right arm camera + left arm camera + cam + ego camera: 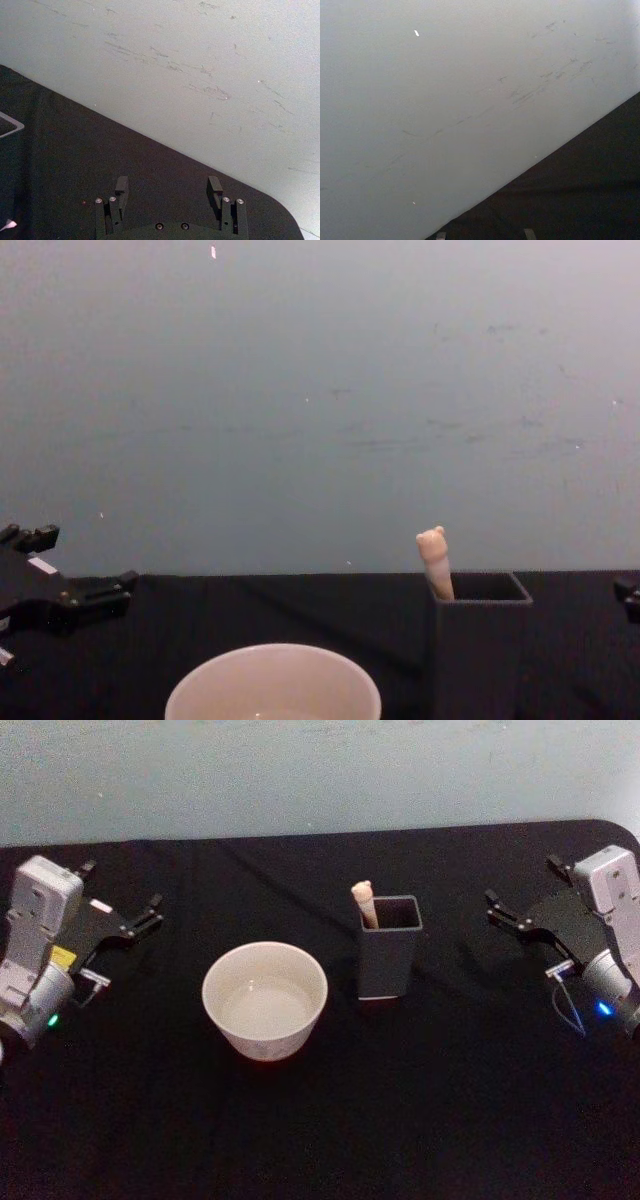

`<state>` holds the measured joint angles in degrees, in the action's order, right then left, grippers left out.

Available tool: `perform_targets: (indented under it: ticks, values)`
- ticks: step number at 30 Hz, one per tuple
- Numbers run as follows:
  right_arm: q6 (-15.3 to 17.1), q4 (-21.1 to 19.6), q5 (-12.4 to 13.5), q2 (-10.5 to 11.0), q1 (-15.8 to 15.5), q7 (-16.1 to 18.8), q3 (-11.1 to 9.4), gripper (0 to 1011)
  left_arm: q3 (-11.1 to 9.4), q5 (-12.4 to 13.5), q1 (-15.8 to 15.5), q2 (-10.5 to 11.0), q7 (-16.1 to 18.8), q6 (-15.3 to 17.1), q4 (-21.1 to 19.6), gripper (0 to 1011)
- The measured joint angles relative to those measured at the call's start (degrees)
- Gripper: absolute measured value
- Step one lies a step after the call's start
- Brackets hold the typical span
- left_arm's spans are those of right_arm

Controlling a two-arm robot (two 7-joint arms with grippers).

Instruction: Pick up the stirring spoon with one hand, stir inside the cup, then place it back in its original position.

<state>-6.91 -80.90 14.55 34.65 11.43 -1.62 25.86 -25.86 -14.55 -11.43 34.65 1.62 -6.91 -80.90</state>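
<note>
Two idle tools, left tool [122,885] and right tool [523,883], fingers apart. The slim stirring spoon [364,904] looks light, probably slippery-stemmed; best pinched at its bear-head top above the holder [388,965].

The head camera is looking down from above at the black table [420,1120], with the cup [262,1042] and the holder [388,970] in the middle. The chest camera is sitting low and near, looking across this same cup and holder to the far wall [320,390]. Both wrist cameras are facing this wall and the table's far edge.
</note>
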Motion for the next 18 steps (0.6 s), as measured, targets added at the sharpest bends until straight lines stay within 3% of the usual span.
perform_targets:
  ticks: [9,18]
  values:
    - [2.0,-3.1,1.7,0.4,-1.2,2.8,-1.7,1002,0.0,0.0,0.0,0.0,0.0,0.0,0.0,1001]
    - [9.9,-10.6,7.8,1.4,-2.9,9.1,-4.0,1002,0.0,0.0,0.0,0.0,0.0,0.0,0.0,1001]
